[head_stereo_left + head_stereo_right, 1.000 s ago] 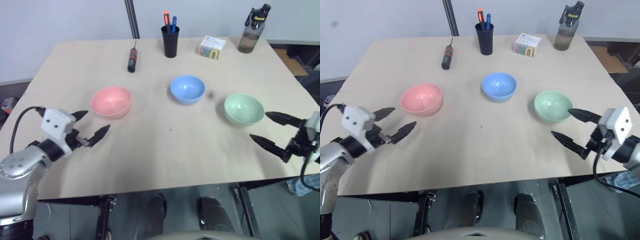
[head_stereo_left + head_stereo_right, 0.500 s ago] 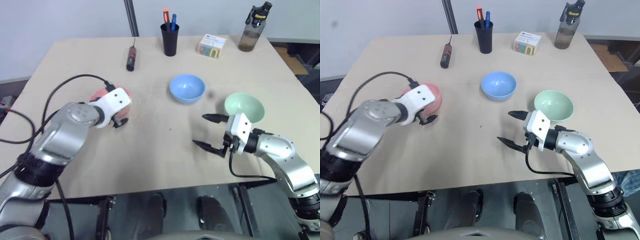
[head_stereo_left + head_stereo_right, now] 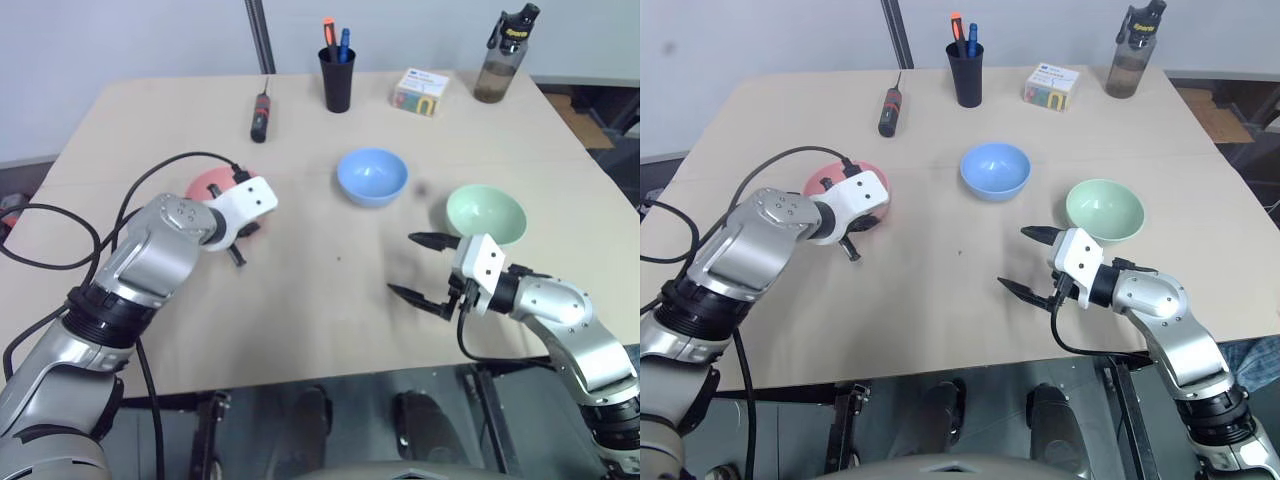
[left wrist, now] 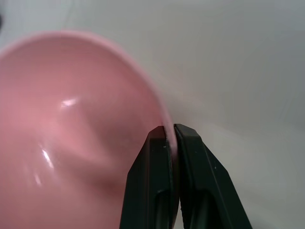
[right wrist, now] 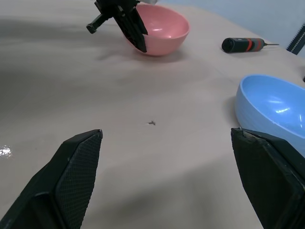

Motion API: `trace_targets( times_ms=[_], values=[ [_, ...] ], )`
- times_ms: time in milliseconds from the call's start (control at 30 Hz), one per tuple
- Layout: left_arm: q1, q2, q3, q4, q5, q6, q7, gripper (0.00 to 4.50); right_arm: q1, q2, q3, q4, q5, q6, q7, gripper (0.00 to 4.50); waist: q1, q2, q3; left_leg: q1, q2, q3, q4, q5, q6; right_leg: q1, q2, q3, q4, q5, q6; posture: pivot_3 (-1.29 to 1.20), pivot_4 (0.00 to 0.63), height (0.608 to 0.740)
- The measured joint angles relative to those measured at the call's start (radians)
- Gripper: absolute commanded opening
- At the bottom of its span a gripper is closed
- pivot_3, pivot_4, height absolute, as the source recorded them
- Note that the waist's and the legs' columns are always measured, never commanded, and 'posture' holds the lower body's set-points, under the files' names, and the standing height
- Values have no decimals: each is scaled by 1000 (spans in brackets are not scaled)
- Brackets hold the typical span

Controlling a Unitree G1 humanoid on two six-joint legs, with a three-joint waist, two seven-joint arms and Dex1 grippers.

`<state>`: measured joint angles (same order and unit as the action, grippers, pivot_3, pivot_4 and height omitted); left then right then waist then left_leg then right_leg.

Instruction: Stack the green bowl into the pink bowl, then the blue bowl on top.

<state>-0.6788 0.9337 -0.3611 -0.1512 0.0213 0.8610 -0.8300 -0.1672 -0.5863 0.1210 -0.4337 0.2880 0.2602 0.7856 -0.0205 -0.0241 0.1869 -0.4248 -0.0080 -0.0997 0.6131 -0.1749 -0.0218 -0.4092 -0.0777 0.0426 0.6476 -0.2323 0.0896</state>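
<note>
Table (image 3: 300, 300): pink bowl (image 3: 830, 178) left, blue bowl (image 3: 372, 177) centre-far, green bowl (image 3: 486, 213) right. My right gripper (image 3: 425, 268) gapes empty, the green bowl just beyond on its right. My left gripper (image 4: 172, 138) pinches the pink rim.

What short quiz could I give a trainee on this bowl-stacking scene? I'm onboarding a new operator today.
1. True or false: the left hand is shut on the rim of the pink bowl.
2. Which bowl sits nearest the open right hand? A) pink B) green C) blue
3. Fill in: the pens stand in a black ____ at the table's far edge.

Key
1. True.
2. B, the green bowl; the blue bowl lies farther off.
3. Cup.
</note>
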Motion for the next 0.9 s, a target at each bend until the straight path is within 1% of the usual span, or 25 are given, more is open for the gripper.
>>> trace_targets(
  times_ms=[133, 167, 200, 233, 300, 367, 400, 433, 467, 533, 567, 633, 700, 733, 800, 867, 900],
  values=[
    [85, 18, 76, -133, -128, -147, -165, 137, 51, -15, -39, -26, 1, 0, -11, 4500, 1, 0, 0, -1, 0, 0, 0, 0, 0, 0, 0, 0, -1, 2, -3, 0, 150, 740],
    [108, 19, 79, -163, -170, -220, -234, 137, 67, -18, -51, -30, 1, 0, -14, 4500, 2, 0, 0, -1, 0, 0, 0, 0, 0, 0, 0, 0, -1, 2, -3, 0, 150, 740],
    [123, 18, 76, -184, -189, -262, -270, 137, 77, -19, -59, -33, 1, 0, -17, 4500, 3, 0, 0, -1, 0, 0, 0, 0, 0, 0, -1, 0, 0, 2, -3, 0, 150, 740],
    [136, 15, 71, -192, -202, -334, -314, 137, 94, -22, -71, -43, 1, 0, -25, 4500, 3, 0, 0, 0, 0, 0, 1, 0, 0, 0, 0, 0, 0, 2, -3, 0, 150, 740],
    [135, 11, 66, -186, -198, -381, -336, 137, 109, -25, -84, -54, 1, 1, -31, 4500, 5, 0, 0, 0, 0, 0, 1, 0, 0, 0, 0, 0, 1, 1, -3, 0, 150, 740],
    [120, -28, 47, -148, -182, -434, -350, 137, 126, -30, -99, -69, 0, 3, -41, 4500, 6, 1, -1, 3, 0, 1, 3, 0, 0, 2, 0, 0, 2, -1, -2, 0, 150, 740],
    [111, -44, 30, -132, -173, -447, -359, 774, 130, -30, -102, -75, 0, 4, -48, 4500, 6, 1, -1, 3, 0, 1, 3, 0, 0, 3, 0, 0, 2, -2, -3, 0, 150, 740],
    [100, -68, 9, -108, -161, -465, -369, 936, 141, -30, -106, -86, -1, 7, -55, 4500, 7, 1, -1, 3, 0, 1, 3, 0, 0, 3, 0, 1, 2, -3, -3, 0, 150, 740],
    [93, -91, -7, -83, -151, -481, -375, 1364, 151, -30, -107, -98, -1, 13, -62, 4500, 6, 1, -1, 2, 0, 1, 4, 0, 0, 2, 0, 1, 2, -2, -1, 0, 150, 740],
    [87, -103, -18, -60, -138, -504, -380, 2230, 157, -30, -111, -108, -1, 18, -72, 4500, 3, 1, -1, 2, 0, 1, 4, 0, 0, 2, 0, 1, 2, -1, 0, 0, 150, 740],
    [78, -113, -22, -49, -133, -512, -386, 2439, 164, -30, -115, -114, -2, 21, -78, 4500, 3, 1, -1, 2, 0, 1, 3, 0, 0, 2, 0, 1, 3, -1, 0, 0, 150, 740],
    [66, -134, -21, -38, -135, -522, -395, 3345, 172, -30, -120, -126, -8, 39, -98, 4500, 3, 1, -1, 2, 0, 1, 3, 0, 0, 2, 0, 1, 4, -1, 0, 0, 150, 740],
    [66, -134, -12, -38, -145, -523, -405, 4241, 179, -31, -122, -137, -10, 57, -108, 4500, 3, 1, -1, 3, 0, 1, 3, 0, 0, 2, 0, 1, 5, -1, 0, 0, 150, 740],
    [67, -133, -3, -39, -151, -523, -410, 4435, 180, -32, -122, -140, -12, 67, -115, 4500, 2, 1, -1, 3, 0, 1, 3, 0, 0, 2, 0, 1, 5, -1, 0, 0, 150, 740],
    [94, -120, 51, -66, -195, -518, -415, 4435, 179, -40, -122, -152, -67, 109, -164, 4500, 0, 1, -1, 3, 0, 1, 4, 0, 0, 1, 0, 1, 6, -1, 0, 0, 150, 740],
    [132, -106, 131, -98, -248, -500, -411, 4435, 169, -52, -122, -151, -116, 164, -209, 4500, 0, 1, -1, 3, 0, 1, 4, 0, 0, 1, 0, 2, 6, -1, 0, 0, 150, 740],
    [168, -125, 201, -108, -297, -499, -392, 4435, 144, -55, -119, -142, -130, 197, -223, 4500, -1, 1, -1, 4, 0, 2, 4, 0, 0, 1, 0, 2, 6, -1, 0, 0, 150, 740]
  ],
)
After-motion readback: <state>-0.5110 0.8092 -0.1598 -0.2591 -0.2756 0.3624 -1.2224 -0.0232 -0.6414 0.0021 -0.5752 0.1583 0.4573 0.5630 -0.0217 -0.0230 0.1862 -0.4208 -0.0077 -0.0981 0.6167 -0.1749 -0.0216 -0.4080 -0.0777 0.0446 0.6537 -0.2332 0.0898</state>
